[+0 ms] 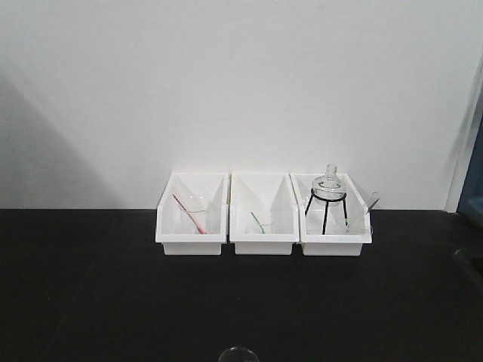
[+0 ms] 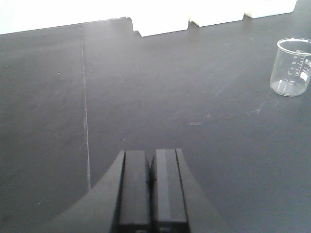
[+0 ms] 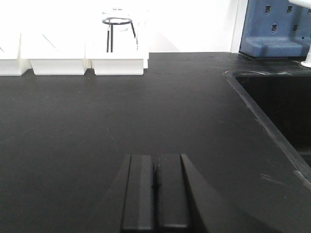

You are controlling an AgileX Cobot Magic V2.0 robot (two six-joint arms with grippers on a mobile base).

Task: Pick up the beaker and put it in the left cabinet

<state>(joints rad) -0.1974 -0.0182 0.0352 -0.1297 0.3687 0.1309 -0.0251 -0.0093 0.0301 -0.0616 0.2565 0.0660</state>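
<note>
A plain white wall [image 1: 241, 83] fills the upper half of the front view. Below it, a black bench top [image 1: 106, 302] runs the full width. In the left wrist view a thin pale seam [image 2: 85, 97] crosses the bench from front to back. At the bench's right end a dark sink basin [image 3: 277, 102] is sunk into the surface, and a blue slotted unit [image 3: 274, 26] stands behind it.

Three white open-fronted bins sit side by side against the wall, touching. The left bin [image 1: 167, 226] holds a glass beaker with a red rod [image 1: 189, 213] leaning in it. The middle bin [image 1: 283, 226] holds one with a green rod [image 1: 259, 222]. In the right bin [image 1: 362, 234] a round flask [image 1: 330, 183] sits upright on a black tripod [image 1: 324, 211].

The left gripper [image 2: 151, 155] hangs low over bare bench, its two dark fingers pressed together with nothing between them. The right gripper [image 3: 156, 159] is in the same state, fingers closed against each other and empty, over the bench to the left of the sink.

The beaker [image 2: 291, 68] stands upright on the bench top, clear and empty, with faint printed marks on its side. It lies ahead of the left gripper and off to its right, well apart from it and short of the bins. In the front view only its rim [image 1: 238, 353] shows at the bottom edge, roughly in line with the middle bin.
</note>
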